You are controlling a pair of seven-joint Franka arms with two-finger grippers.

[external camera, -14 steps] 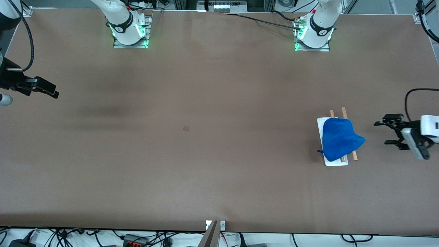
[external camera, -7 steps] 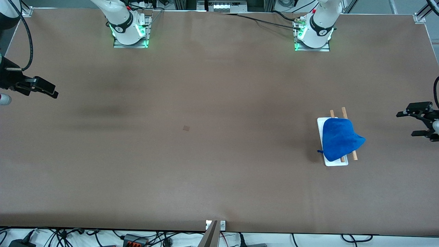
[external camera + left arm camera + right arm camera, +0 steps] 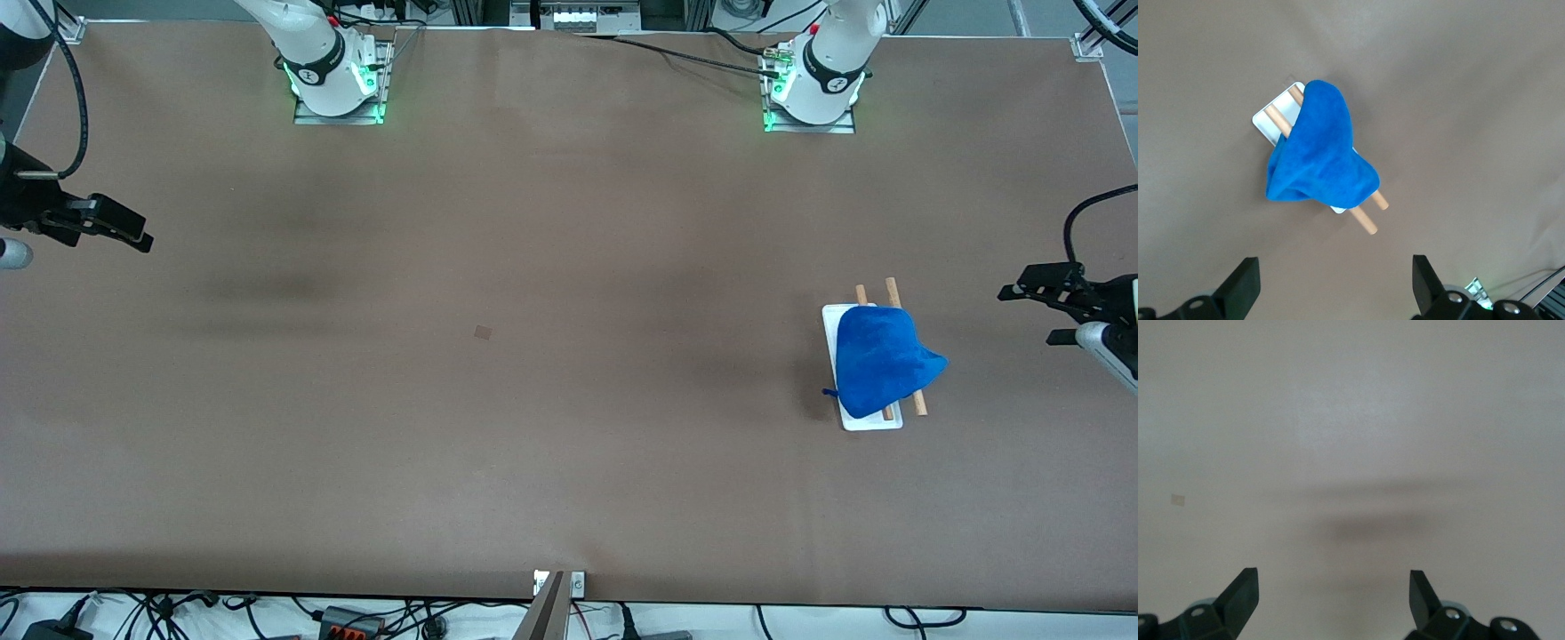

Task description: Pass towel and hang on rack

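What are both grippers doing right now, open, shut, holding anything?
Left gripper: jaws open, empty, over the table at the left arm's end, beside the rack with the blue towel draped on it.
Right gripper: jaws open, empty, over bare table.

— Anything in the way on that table [image 3: 533, 427]?

— Only the rack [image 3: 861, 423] toward the left arm's end, with the blue towel [image 3: 880, 360] draped over its rods.

— And the grippers?

— Left gripper [image 3: 1031, 314] hangs spread wide, well apart from the rack. Right gripper [image 3: 124, 233] waits over its own end, bare tabletop between.
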